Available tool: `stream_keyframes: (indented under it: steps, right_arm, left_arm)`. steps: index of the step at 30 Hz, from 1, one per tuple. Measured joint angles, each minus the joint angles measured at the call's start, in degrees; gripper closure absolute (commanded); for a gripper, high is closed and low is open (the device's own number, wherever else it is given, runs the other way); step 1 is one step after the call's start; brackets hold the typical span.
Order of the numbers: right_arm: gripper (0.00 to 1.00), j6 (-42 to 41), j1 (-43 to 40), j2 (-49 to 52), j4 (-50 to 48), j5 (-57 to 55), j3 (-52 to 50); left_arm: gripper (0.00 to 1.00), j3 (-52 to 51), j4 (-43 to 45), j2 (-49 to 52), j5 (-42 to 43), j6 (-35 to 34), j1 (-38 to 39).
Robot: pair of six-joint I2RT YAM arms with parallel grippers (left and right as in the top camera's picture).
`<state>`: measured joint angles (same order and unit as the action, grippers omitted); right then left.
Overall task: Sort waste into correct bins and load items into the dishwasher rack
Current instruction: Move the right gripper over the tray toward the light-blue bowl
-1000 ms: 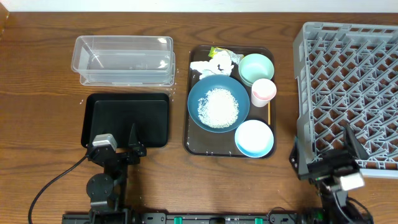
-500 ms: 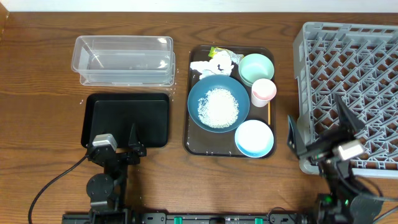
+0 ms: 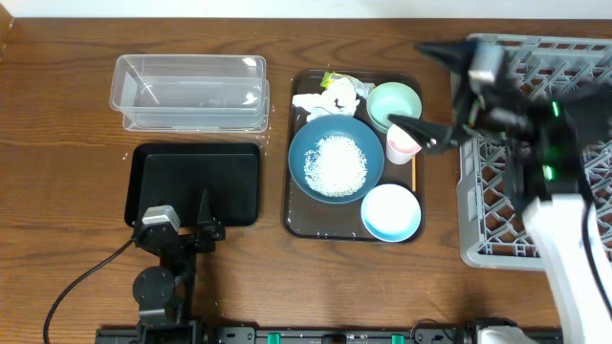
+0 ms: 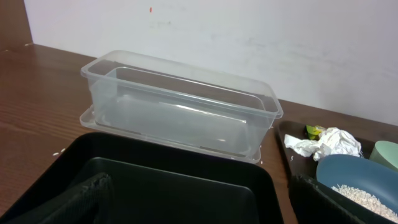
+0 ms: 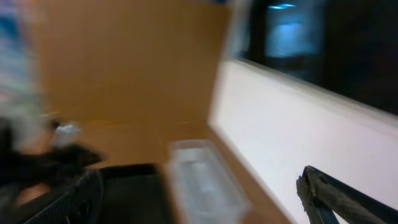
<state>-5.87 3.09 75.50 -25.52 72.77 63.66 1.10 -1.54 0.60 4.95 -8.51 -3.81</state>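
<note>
Finding: no part of the task is complete.

- **Bins:** The clear plastic tub [image 3: 189, 91] and the black tray [image 3: 196, 182] both stand empty.
- **Rack:** The grey dishwasher rack [image 3: 564, 105] shows no load where the arm does not cover it.
- **Waste:** The crumpled tissue [image 3: 330, 98] and the yellow-green wrapper [image 3: 330, 79] lie at the far end of the brown serving tray [image 3: 287, 205]. The rice [image 3: 335, 164] sits heaped in the deep-blue dish [image 3: 304, 143].
- **Items:** The mint-green bowl [image 3: 394, 103], pink cup [image 3: 405, 140], light-blue bowl [image 3: 390, 212] and wooden stick [image 3: 413, 172] also rest on that tray.
- **Right gripper** [image 3: 409, 84]: It hovers over the mint-green bowl and pink cup with its jaws wide apart, holding nothing. Its wrist view is blurred.
- **Left gripper** [image 3: 182, 218]: It sits at the near edge of the black tray, jaws apart and empty.

All sorting and loading is judged outstanding.
</note>
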Motion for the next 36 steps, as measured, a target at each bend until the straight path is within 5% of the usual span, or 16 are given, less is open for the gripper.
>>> stream_keyframes:
  steps: [9,20,27,36]
  right_arm:
    - [0.01,-14.19,3.13,14.27,1.38,13.66,5.66]
    - [0.01,-33.05,6.49,15.82,1.44,3.96,5.73]
    - [0.01,-30.05,11.32,15.74,28.63,-19.19,6.75]
    - [0.01,-17.14,27.67,16.04,64.92,-72.24,19.34]
  left_arm:
    - [0.08,0.00,0.00,0.00,0.02,0.00,0.00]
    - [0.08,0.00,0.00,0.00,0.02,0.00,0.00]
    - [0.08,0.02,-0.02,0.00,0.04,0.00,0.00]
    - [0.08,0.02,0.00,0.00,0.02,0.00,0.00]
